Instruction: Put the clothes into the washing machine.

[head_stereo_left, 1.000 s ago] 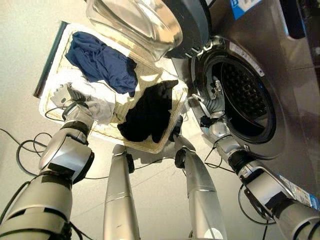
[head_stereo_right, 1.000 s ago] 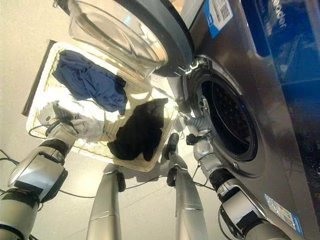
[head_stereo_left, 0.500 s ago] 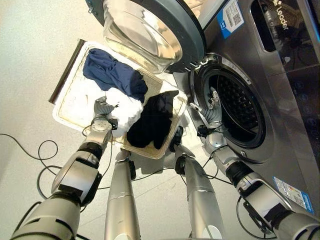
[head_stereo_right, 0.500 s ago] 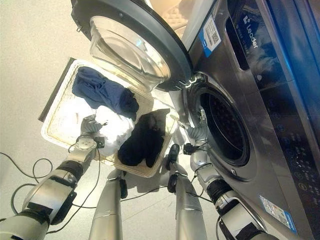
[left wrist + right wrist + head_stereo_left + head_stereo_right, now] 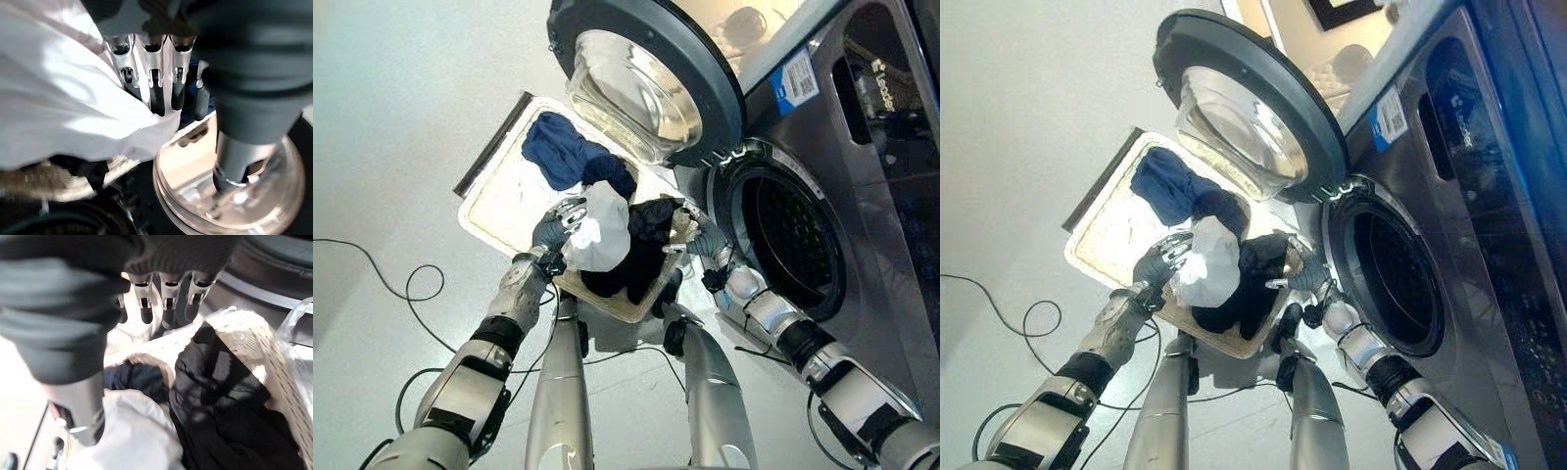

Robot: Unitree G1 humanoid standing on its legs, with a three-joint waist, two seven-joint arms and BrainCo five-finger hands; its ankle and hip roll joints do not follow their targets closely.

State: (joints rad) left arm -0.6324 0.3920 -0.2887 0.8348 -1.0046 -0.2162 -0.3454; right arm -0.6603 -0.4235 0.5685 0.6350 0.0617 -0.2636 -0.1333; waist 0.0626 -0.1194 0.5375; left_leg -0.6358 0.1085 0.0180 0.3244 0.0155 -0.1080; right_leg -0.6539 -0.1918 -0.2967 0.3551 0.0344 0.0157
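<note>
A pale woven basket [image 5: 499,201] lies on the floor left of the washing machine's drum opening [image 5: 790,245]. In it are a dark blue garment [image 5: 563,157] and a black garment [image 5: 644,223]. My left hand [image 5: 555,231] is shut on a white garment [image 5: 599,227] and holds it bunched above the basket's middle; its fingers [image 5: 152,73] curl into the white cloth [image 5: 63,98]. My right hand [image 5: 705,240] is open at the basket's corner nearest the machine. Its fingers [image 5: 161,308] hang over the rim beside the black garment [image 5: 220,396], holding nothing.
The machine's round glass door [image 5: 651,83] stands swung open over the basket's far end. The grey machine front [image 5: 881,196] takes up the right side. A dark strip [image 5: 494,145] lies along the basket's outer edge, with bare floor beyond it.
The camera has shifted. My left hand has lifted the white garment out of the basket toward the machine. My right hand has come out of the drum opening to the basket's corner.
</note>
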